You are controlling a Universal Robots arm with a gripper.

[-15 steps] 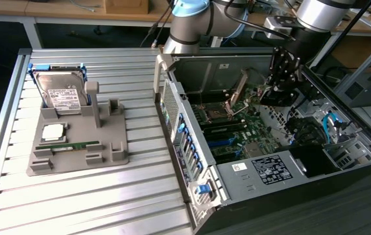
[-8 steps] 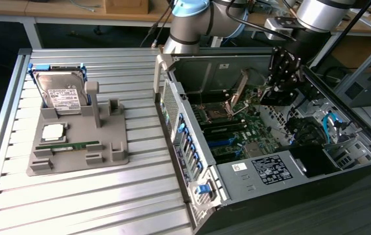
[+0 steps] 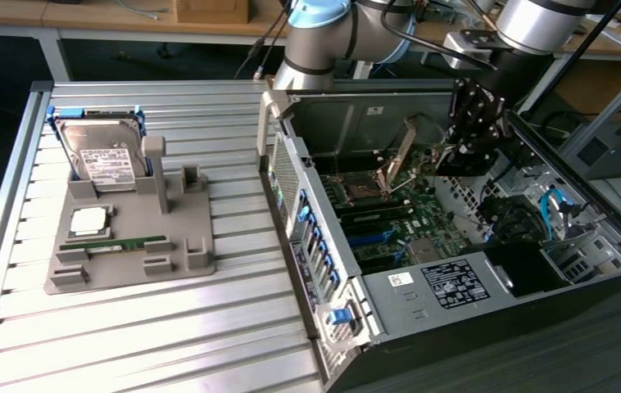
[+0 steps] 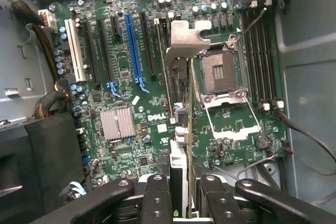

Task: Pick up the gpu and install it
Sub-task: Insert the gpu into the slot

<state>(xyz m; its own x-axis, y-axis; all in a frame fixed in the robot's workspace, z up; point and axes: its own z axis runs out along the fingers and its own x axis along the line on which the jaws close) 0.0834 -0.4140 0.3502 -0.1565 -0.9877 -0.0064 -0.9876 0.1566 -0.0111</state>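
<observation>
My gripper (image 3: 469,157) hangs inside the open computer case (image 3: 322,270), above the motherboard (image 3: 420,217). In the wrist view the gripper (image 4: 184,187) is shut on the gpu (image 4: 180,129), which I see edge-on as a thin dark card between the two black fingers (image 4: 157,195). Its silvery metal end bracket (image 4: 186,38) points away from the wrist. The card hovers over the board between the black expansion slots (image 4: 148,45) and the empty CPU socket (image 4: 218,72). Whether its lower edge touches a slot I cannot tell.
A blue slot (image 4: 134,45), a white slot (image 4: 77,51) and a finned heatsink (image 4: 117,123) lie beside the card. Outside the case, a grey fixture (image 3: 185,258) on the slatted table holds a hard drive (image 3: 103,155), a CPU (image 3: 90,219) and a RAM stick (image 3: 114,243).
</observation>
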